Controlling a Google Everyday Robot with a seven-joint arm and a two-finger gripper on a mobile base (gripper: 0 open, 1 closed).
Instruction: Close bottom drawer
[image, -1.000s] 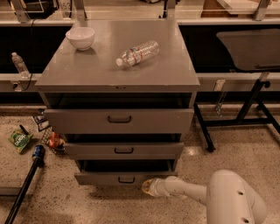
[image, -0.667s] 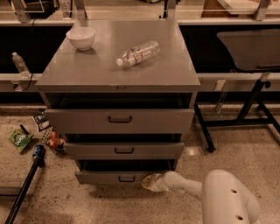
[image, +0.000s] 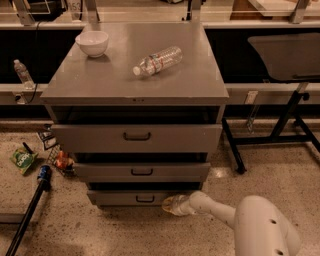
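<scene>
A grey metal cabinet (image: 135, 80) has three drawers, all pulled out a little. The bottom drawer (image: 131, 198) is the lowest, with a slim front panel and a small black loop handle (image: 145, 199). It stands only slightly out, less than the middle drawer (image: 142, 171) above it. My gripper (image: 170, 205) is at floor level against the right part of the bottom drawer's front, at the end of my white arm (image: 250, 225) that reaches in from the lower right.
A white bowl (image: 92, 43) and a lying plastic bottle (image: 157, 60) sit on the cabinet top. A green packet (image: 22, 160), snack bags (image: 56, 152) and a black pole (image: 30, 210) lie on the floor at left. A table's black legs (image: 280, 130) stand at right.
My arm has pushed in toward the cabinet. The bottom drawer has slid inward and sticks out less than before.
</scene>
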